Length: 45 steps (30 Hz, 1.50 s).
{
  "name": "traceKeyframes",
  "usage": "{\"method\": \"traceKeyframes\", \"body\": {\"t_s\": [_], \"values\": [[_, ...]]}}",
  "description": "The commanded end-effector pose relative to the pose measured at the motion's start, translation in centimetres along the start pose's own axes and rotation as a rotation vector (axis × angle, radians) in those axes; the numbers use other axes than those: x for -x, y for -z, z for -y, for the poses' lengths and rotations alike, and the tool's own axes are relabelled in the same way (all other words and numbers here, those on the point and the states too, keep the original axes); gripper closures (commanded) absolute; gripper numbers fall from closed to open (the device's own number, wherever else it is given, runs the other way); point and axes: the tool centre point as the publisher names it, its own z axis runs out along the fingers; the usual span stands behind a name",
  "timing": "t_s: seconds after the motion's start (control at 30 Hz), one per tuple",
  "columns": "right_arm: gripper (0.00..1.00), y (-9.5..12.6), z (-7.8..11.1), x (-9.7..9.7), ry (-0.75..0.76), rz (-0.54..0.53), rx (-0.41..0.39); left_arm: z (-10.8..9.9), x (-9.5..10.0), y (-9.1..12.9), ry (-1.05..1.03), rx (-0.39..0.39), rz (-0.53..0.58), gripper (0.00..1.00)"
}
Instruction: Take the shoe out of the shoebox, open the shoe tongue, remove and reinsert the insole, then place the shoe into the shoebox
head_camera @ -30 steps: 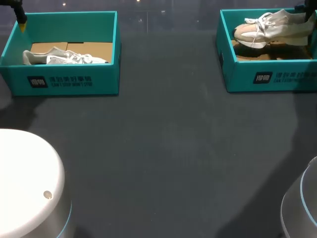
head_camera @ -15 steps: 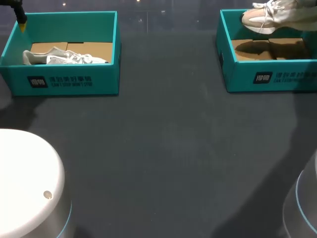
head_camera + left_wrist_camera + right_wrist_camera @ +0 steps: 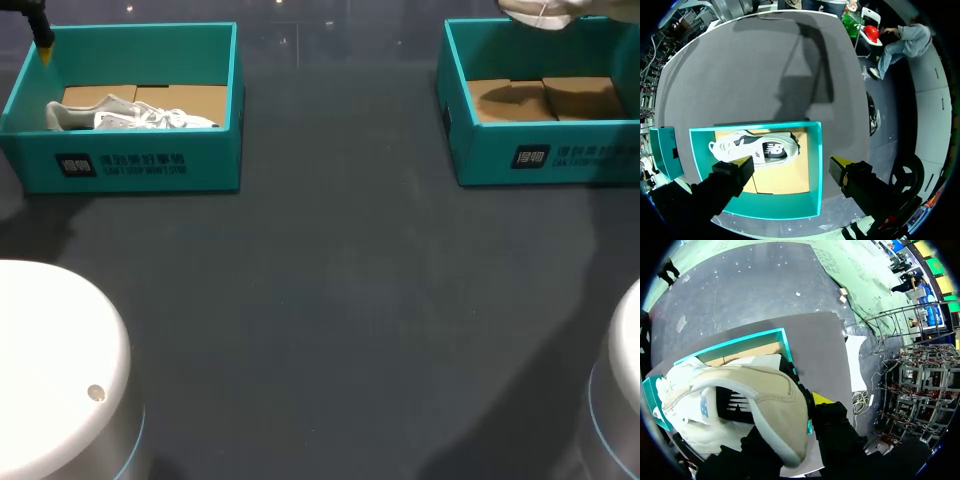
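Box print: the left shoebox (image 3: 215,150) and the right shoebox (image 3: 480,150) are both teal. Each has a black logo block plus a couple of lines of dark characters on the front wall. It's too small for me to make out from the head cam, so I'm not gonna guess.
Shoe marks: the white shoe (image 3: 752,147) has a dark side panel with a white logo on it. The beige shoe (image 3: 765,390) shows a blue logo on its pale side.
Right claw: my right claw (image 3: 790,410) has the beige shoe clamped at the heel end. One yellow tip peeks out beside the heel and the other finger is hidden behind the shoe.
Beige shoe: it's up in the air over the right shoebox. On the head cam only a sliver of it shows, above that box's far wall. Brown cardboard lines the box floor below it.
Left claw: my left claw (image 3: 792,167) is spread wide, hanging above the left shoebox. On the head cam one yellow tip sits at the box's far left corner.
White shoe: it's down inside the left shoebox on the cardboard, looks to be on its side. It's ahead of the left claw's fingers and not touching them.
Counter: the counter (image 3: 330,300) is dark grey, with the two boxes well apart at its far left and far right.
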Motion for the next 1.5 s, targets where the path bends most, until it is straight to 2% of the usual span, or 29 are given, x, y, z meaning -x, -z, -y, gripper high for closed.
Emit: {"method": "traceKeyframes", "body": {"t_s": [0.03, 0.23, 0.37, 0.77, 1.03, 1.1, 1.27, 1.5], "values": [[1.0, 3.5, 2.6, 0.1, 0.004, 0.004, 0.035, 0.0, 0.0, 0.0, -0.001, 0.001, -0.001, 0.0], [1.0, 6.2, 5.2, -0.8, 0.013, 0.016, 0.049, 0.0, 0.0, 0.0, -0.001, 0.001, -0.001, 0.0], [1.0, 7.9, 7.6, -2.0, 0.018, 0.022, 0.057, 0.0, 0.0, 0.0, -0.001, 0.001, -0.001, 0.0], [1.0, 11.7, 18.1, -6.9, 0.013, 0.02, 0.108, 0.0, 0.0, 0.0, -0.001, 0.001, -0.001, 0.0], [1.0, 12.9, 25.2, -10.3, -0.008, 0.04, 0.137, 0.0, 0.0, 0.0, -0.001, 0.001, -0.001, 0.0], [1.0, 13.1, 26.7, -11.2, -0.007, 0.043, 0.167, 0.0, 0.0, 0.0, -0.001, 0.001, -0.001, 0.0], [1.0, 13.4, 29.6, -13.1, -0.023, 0.048, 0.212, 0.0, 0.0, 0.0, -0.001, 0.001, -0.001, 0.0], [1.0, 13.3, 32.8, -15.6, -0.045, 0.042, 0.219, 0.0, 0.0, 0.0, -0.001, 0.001, -0.001, 0.0]]}}
